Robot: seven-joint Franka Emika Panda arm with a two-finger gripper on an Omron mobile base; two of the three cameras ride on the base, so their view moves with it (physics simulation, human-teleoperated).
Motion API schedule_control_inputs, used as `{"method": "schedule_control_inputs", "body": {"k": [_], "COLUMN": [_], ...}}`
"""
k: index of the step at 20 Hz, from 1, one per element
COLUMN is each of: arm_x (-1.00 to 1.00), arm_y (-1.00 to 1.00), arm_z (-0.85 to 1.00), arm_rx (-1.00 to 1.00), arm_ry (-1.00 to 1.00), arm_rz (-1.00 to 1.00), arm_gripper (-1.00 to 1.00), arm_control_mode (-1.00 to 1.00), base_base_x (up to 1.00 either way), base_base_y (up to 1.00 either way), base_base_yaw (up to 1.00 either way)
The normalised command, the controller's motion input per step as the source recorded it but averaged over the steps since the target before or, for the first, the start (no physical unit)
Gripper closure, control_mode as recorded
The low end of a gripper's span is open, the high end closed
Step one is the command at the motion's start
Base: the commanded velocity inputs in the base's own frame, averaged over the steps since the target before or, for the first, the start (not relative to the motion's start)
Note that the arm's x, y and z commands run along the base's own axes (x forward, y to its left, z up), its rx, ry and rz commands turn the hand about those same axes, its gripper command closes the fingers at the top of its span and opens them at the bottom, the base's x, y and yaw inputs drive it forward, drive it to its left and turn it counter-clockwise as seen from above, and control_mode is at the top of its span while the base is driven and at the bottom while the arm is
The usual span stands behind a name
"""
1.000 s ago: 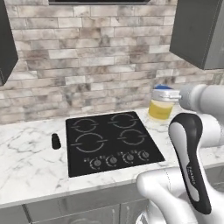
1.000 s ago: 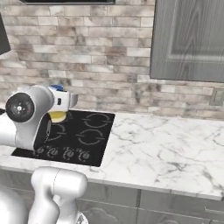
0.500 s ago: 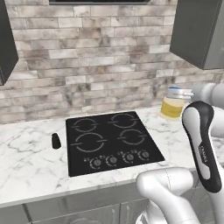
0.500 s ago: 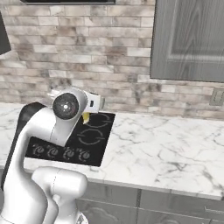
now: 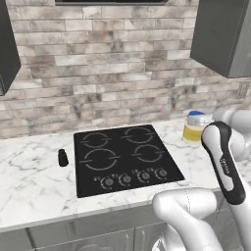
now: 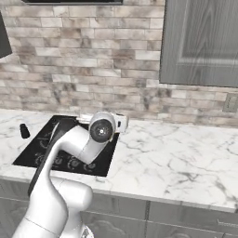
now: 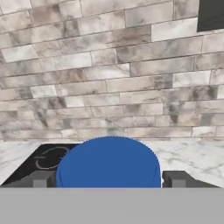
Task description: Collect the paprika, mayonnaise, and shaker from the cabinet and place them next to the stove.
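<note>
The mayonnaise (image 5: 194, 130), a pale-yellow jar with a blue lid (image 7: 109, 164), hangs low over the marble just right of the stove (image 5: 125, 157). My gripper (image 7: 109, 180) is shut on it, a finger tip (image 7: 177, 178) on each side of the lid. The small black shaker (image 5: 62, 157) stands on the counter left of the stove, and the right base view has the shaker (image 6: 23, 131) at its far left. The cabinet (image 6: 200, 42) hangs up on the right with its panelled door shut. The paprika is out of view.
White marble counter (image 6: 186, 162) stretches wide to the right of the stove (image 6: 32, 151). A brick wall (image 5: 108, 73) backs the counter. Another dark wall cabinet (image 5: 7, 49) hangs at the left. An outlet (image 6: 230, 103) sits on the wall at the right.
The arm has swung right and down with the mayonnaise jar, from above the stove's back right corner to beside its right edge. The shaker has stayed put.
</note>
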Motion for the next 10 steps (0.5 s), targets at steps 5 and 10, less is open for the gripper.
{"method": "schedule_control_inputs", "body": {"k": [5,10], "arm_x": [0.61,0.61], "arm_y": [-0.20,-0.28], "arm_z": [-0.58,-0.52], "arm_rx": [-0.15,-0.12], "arm_ry": [0.00,0.00], "arm_rz": [0.11,0.13], "arm_gripper": [1.00,1.00], "arm_control_mode": [-1.00,-1.00], "base_base_x": [0.00,0.00], "base_base_y": [0.00,0.00], "base_base_yaw": [0.00,0.00]}}
